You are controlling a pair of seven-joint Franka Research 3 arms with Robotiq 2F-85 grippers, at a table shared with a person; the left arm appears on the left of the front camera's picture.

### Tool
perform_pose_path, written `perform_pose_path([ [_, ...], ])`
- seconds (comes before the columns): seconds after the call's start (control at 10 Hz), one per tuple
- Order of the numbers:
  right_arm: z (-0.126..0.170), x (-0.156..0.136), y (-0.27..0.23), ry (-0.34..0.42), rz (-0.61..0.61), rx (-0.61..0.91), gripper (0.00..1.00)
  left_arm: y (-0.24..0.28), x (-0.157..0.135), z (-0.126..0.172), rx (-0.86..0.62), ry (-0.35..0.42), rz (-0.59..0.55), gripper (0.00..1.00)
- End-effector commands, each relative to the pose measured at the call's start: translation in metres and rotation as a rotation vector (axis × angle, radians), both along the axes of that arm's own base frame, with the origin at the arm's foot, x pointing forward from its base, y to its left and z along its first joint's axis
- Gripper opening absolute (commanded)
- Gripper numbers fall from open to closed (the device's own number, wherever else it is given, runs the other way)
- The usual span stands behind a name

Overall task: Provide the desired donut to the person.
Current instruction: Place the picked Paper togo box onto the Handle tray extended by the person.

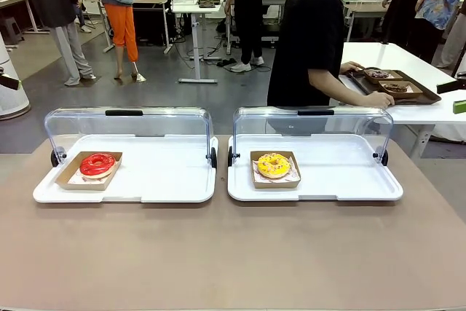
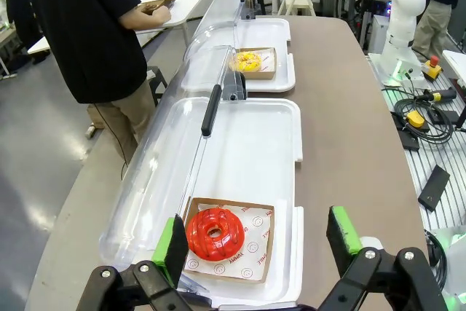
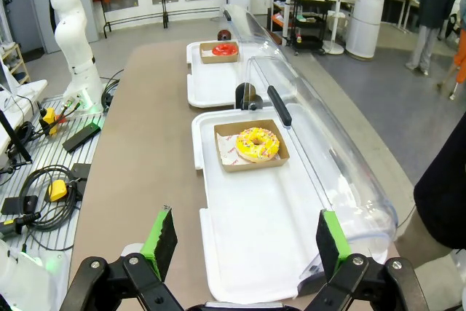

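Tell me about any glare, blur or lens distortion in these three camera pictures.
Front view: sharp, even light, soft reflections on the clear lids. Left wrist view: wide-angle bending of the table edge, shine on the red donut. Right wrist view: the same bending, glare streaks on the lid over the yellow donut.

Both clear lids [image 1: 127, 125] are swung back to the far side of their white trays [image 1: 167, 180], walling off the upper edge and leaving the trays open from the near side. In the front view's lower half the brown table [image 1: 233, 253] lies bare, and nothing stands between the trays' near rims and the red donut [image 1: 97, 164] or the yellow donut [image 1: 274, 165].
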State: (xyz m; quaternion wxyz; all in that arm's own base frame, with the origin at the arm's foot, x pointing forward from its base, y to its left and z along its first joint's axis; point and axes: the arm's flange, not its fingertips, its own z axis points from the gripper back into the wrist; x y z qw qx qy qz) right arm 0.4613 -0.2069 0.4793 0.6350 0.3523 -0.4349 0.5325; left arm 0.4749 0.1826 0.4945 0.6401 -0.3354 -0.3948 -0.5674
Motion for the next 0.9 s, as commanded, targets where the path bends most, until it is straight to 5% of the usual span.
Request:
perform_pose_path([
  [0.0, 0.0006, -0.0002, 0.0008, 0.0, 0.005, 0.004, 1.0, 0.0013, -0.0009, 0.0006, 0.0, -0.005, 0.0, 1.0],
  [0.8, 0.0006, -0.0002, 0.0008, 0.0, 0.005, 0.004, 1.0, 0.0013, -0.0009, 0.0006, 0.0, -0.005, 0.0, 1.0],
])
